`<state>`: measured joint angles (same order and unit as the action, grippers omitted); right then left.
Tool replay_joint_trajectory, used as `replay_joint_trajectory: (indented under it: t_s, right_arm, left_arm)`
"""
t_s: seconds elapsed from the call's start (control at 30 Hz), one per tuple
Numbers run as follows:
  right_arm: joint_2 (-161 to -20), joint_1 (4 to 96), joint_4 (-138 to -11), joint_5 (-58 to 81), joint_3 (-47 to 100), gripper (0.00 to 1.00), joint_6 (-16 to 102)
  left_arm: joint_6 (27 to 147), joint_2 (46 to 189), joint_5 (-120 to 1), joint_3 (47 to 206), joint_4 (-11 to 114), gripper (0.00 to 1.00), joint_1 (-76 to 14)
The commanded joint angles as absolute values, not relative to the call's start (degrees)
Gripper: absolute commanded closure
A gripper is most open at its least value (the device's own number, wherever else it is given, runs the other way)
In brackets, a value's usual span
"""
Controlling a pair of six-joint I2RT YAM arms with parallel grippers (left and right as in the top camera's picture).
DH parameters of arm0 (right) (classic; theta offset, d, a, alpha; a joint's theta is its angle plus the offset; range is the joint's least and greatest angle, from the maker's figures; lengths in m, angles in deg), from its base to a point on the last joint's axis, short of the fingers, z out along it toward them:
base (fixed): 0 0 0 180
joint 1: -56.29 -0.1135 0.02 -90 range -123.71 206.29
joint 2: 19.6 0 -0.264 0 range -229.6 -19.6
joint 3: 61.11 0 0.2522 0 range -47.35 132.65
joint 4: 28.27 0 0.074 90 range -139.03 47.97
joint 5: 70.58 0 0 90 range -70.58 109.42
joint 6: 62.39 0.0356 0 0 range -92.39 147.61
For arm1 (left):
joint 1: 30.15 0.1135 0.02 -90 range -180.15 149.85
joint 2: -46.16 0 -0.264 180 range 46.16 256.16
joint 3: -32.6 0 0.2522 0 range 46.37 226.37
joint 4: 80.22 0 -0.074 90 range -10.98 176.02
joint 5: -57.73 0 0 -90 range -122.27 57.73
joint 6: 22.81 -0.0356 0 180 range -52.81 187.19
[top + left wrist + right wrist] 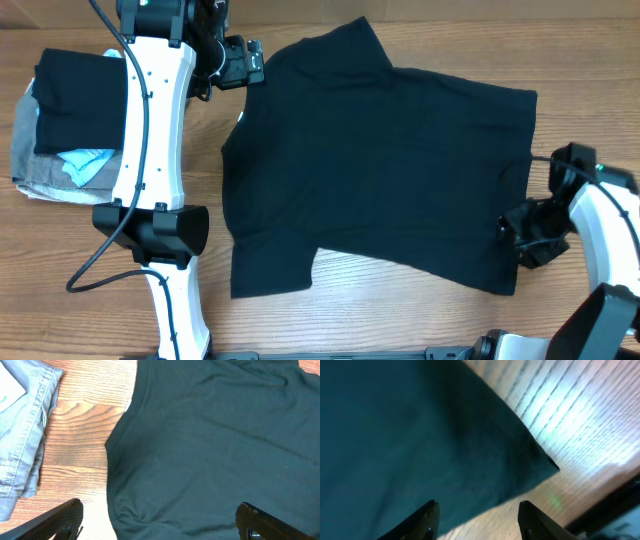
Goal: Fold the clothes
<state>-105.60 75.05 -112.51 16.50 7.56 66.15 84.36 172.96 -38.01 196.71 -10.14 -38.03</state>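
Note:
The black T-shirt (pixel 380 165) lies spread flat on the wooden table, neck to the left, hem to the right. My left gripper (pixel 240 65) is open above its upper-left edge near a sleeve. In the left wrist view the shirt (pixel 210 445) fills the frame between the open fingers (pixel 160 520). My right gripper (pixel 520 235) is open at the shirt's lower-right hem corner. In the right wrist view the hem corner (pixel 445 435) lies just ahead of the open fingers (pixel 477 520), which hold nothing.
A stack of folded clothes (pixel 70 125) sits at the far left: black on top, light-blue and grey beneath. The grey garment (pixel 22 430) shows in the left wrist view. The table edge (pixel 615 495) is close to the right gripper.

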Motion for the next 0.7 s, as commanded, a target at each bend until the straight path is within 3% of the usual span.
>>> replay_joint_trajectory:
  t_s: [0.0, 0.57, 0.67]
  right_arm:
    - [-105.2, 75.5, -109.7, 15.5, 2.2, 0.45, 70.2]
    - [-105.2, 76.0, -98.6, 18.5, -9.5, 0.45, 73.5]
    - [-105.2, 76.1, -99.6, 18.0, -9.3, 0.38, 73.2]
  left_arm:
    - [84.1, 171.5, -37.7, 196.4, -10.1, 0.00, -38.5]
    - [84.1, 171.5, -37.7, 196.4, -10.1, 0.00, -38.5]
    - [84.1, 171.5, -37.7, 196.4, -10.1, 0.00, -38.5]
